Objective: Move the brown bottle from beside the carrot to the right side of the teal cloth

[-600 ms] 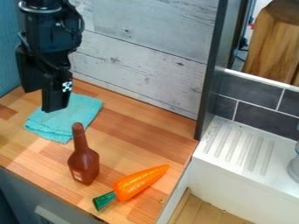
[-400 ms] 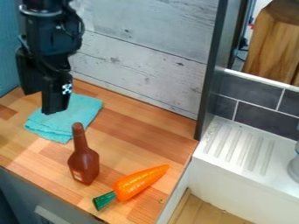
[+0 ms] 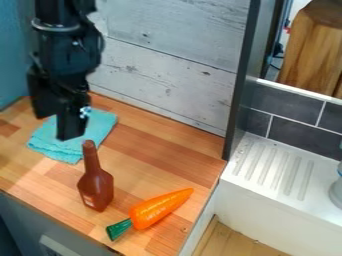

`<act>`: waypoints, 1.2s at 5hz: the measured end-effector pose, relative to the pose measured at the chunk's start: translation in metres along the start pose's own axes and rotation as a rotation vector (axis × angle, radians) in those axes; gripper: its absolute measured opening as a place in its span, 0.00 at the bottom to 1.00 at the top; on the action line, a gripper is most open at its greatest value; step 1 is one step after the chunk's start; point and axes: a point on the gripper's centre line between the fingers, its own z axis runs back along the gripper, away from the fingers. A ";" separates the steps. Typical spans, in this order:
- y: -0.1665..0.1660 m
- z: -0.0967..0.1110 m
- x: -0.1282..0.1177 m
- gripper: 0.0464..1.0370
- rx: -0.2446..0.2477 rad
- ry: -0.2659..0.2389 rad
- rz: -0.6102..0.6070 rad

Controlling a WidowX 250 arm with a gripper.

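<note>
Open, empty tool (image 3: 57,128) over the turquoise cloth (image 3: 97,127)

Your tool's fingers stand apart, holding nothing. Near them, the brown bottle (image 3: 96,188) points its neck up the view, its base toward the wooden table's (image 3: 157,150) front edge; you can't tell if it stands. Beside it slants a carrot (image 3: 159,210). Behind runs a plank wall (image 3: 174,65). The tool hides some cloth.

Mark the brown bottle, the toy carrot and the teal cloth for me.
Brown bottle (image 3: 95,187), camera view: middle of its body.
Toy carrot (image 3: 157,209), camera view: middle of its orange part.
Teal cloth (image 3: 51,144), camera view: its lower left part.
</note>
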 end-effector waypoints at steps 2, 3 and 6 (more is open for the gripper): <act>-0.010 -0.014 0.006 0.96 -0.021 0.034 0.018; -0.014 -0.023 0.009 0.96 0.002 0.095 0.037; -0.013 -0.038 0.016 0.65 0.031 0.163 0.063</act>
